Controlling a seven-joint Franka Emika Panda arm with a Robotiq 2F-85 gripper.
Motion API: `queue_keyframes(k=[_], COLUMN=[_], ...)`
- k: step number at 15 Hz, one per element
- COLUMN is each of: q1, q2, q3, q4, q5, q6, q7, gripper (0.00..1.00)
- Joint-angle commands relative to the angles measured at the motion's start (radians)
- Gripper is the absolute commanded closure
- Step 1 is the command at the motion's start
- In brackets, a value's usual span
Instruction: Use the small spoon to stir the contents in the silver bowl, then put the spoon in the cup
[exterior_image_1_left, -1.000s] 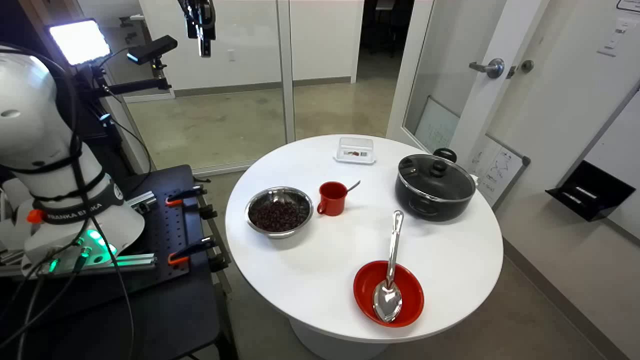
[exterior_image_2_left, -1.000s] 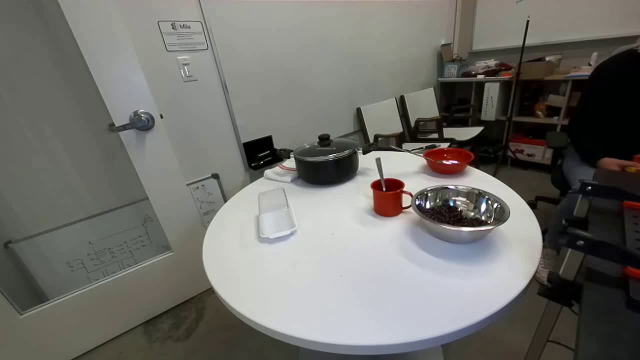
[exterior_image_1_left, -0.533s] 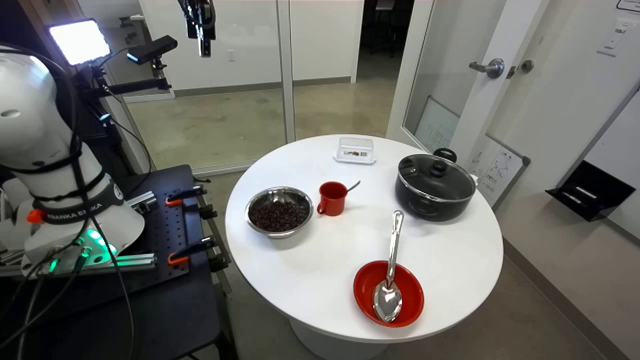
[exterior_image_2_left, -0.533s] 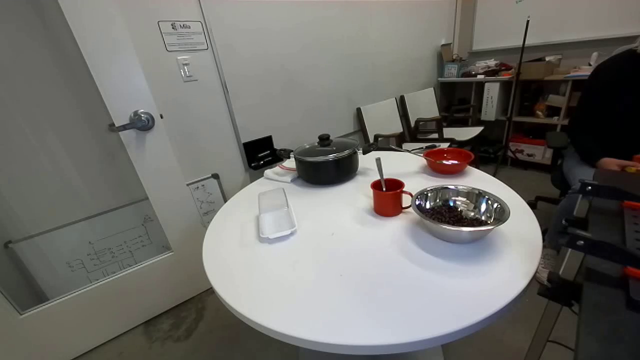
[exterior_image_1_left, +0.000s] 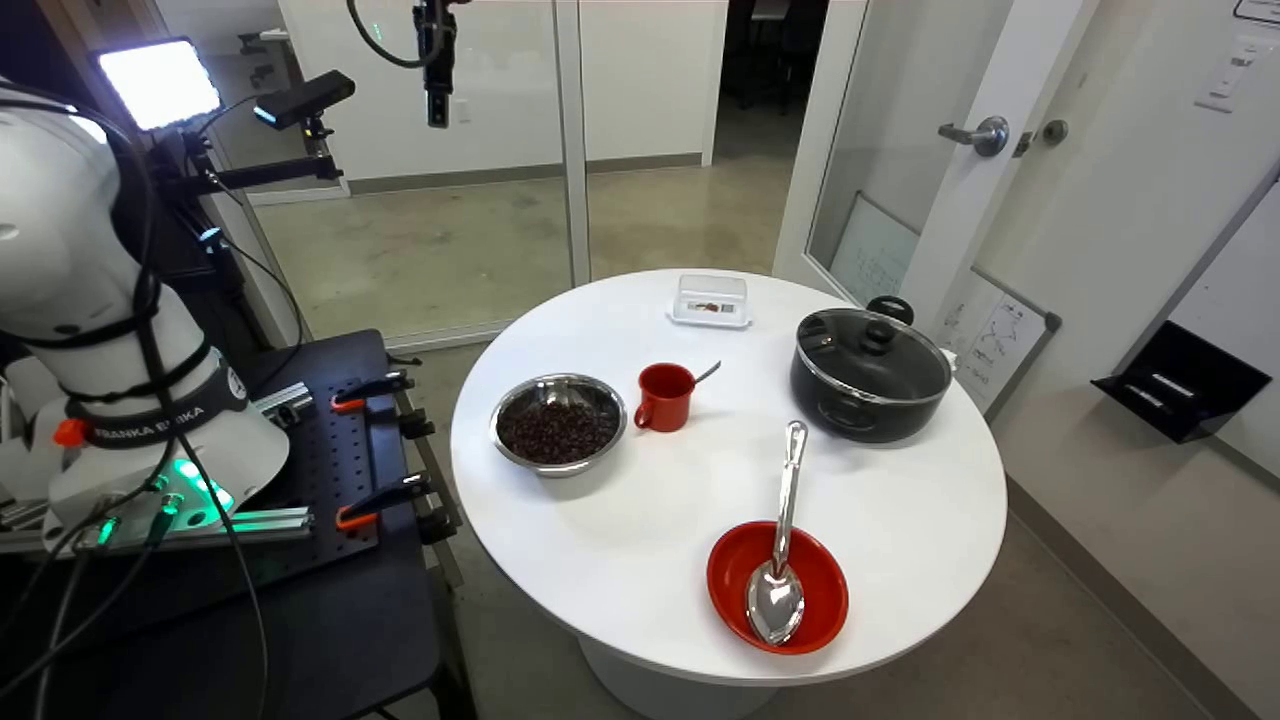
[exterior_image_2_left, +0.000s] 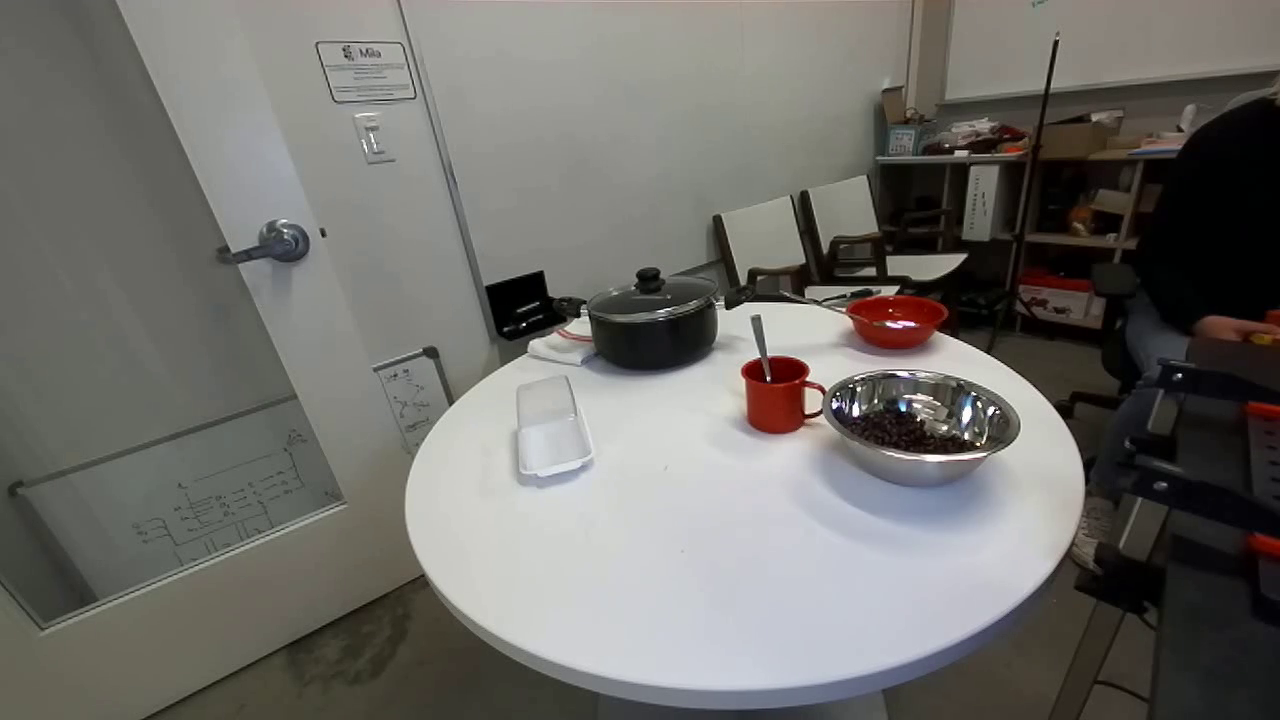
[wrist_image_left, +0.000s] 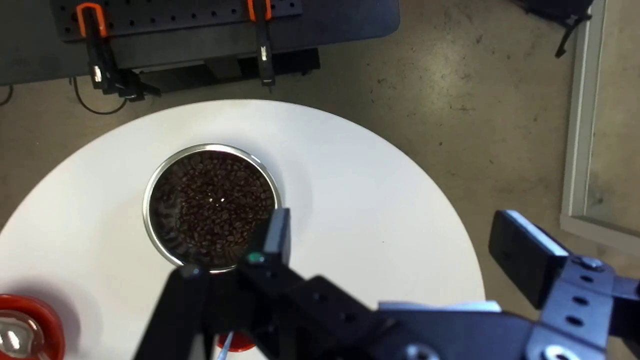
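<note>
The silver bowl (exterior_image_2_left: 915, 467) holds dark brown beans (wrist_image_left: 220, 200) and sits on the white table. Right beside it is the red cup (exterior_image_1_left: 664, 400), its handle turned toward the bowl. Out of the cup leans the small spoon (exterior_image_2_left: 761, 346), handle up; its lower end is hidden inside. High above the table, in an exterior view, hangs my gripper (exterior_image_1_left: 438, 108). In the wrist view the gripper (wrist_image_left: 400, 237) is open, its fingers wide apart with nothing between them. One finger overlaps the bowl's edge there, and the gripper's body covers most of the cup.
A long silver spoon (exterior_image_1_left: 775, 605) rests in a red shallow dish (exterior_image_1_left: 832, 610). The black lidded pot (exterior_image_1_left: 870, 385) stands at the far side, near a clear plastic container (exterior_image_2_left: 553, 430). Clamps (wrist_image_left: 262, 45) fix the robot's mount beside the table.
In an exterior view my gripper has shifted right and slightly down, and the arm has turned a little. Everything on the table stays put.
</note>
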Motion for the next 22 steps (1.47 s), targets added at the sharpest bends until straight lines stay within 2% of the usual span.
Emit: queue_keyframes(k=[1, 6, 9, 12, 15, 16, 22], q1=[-0.051, -0.091, -0.082, -0.07, -0.06, -0.056, -0.051], q2=[0.161, 0.379, 0.463, 0.515, 0.549, 0.519, 0.527], q3=[0.033, 0.061, 0.052, 0.029, 0.009, 0.005, -0.001], q4=[0.103, 0.182, 0.207, 0.23, 0.254, 0.213, 0.213], q5=[0.02, -0.052, -0.124, -0.192, -0.211, -0.188, -0.188], q6=[0.064, 0.307, 0.384, 0.384, 0.339, 0.376, 0.376], q7=[0.166, 0.426, 0.613, 0.797, 0.962, 0.862, 0.872], gripper=[0.0, 0.0, 0.0, 0.0, 0.0, 0.0, 0.0])
